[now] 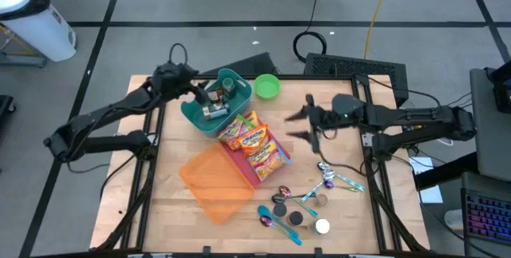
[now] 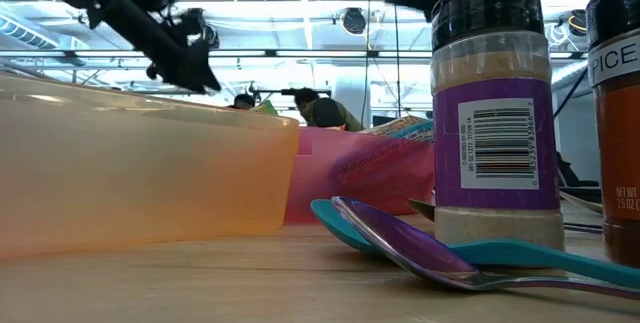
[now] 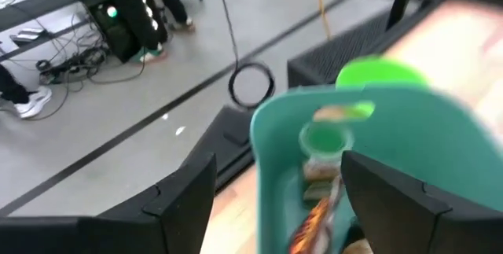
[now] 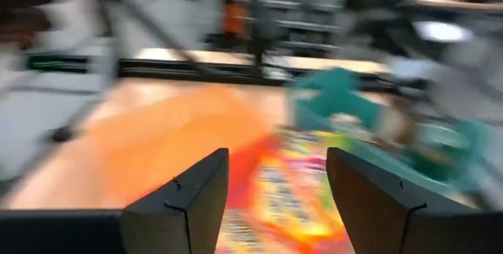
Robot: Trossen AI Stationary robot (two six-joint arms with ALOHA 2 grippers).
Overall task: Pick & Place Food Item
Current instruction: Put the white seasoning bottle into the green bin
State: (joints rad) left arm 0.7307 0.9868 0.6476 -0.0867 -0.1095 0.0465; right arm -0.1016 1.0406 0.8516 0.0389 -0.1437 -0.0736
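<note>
A teal bin [image 1: 209, 108] stands at the table's far left and holds a green-lidded jar [image 3: 322, 139] and other small food items. My left gripper [image 1: 201, 96] hovers open just above the bin's left rim, with nothing between its fingers [image 3: 182, 199]. Colourful snack bags [image 1: 254, 140] lie in a pink tray to the right of the bin. My right gripper [image 1: 294, 125] stands open above the table to the right of the bags [image 4: 287, 195], pointing toward them, its fingers [image 4: 185, 199] empty.
A green bowl [image 1: 267, 87] sits just to the right of the bin. An orange container [image 1: 215, 182] lies near the table's middle front. Spoons [image 1: 339, 180], a purple-labelled spice jar [image 2: 495, 113] and small lids [image 1: 294, 214] crowd the near right. People stand in the room beyond.
</note>
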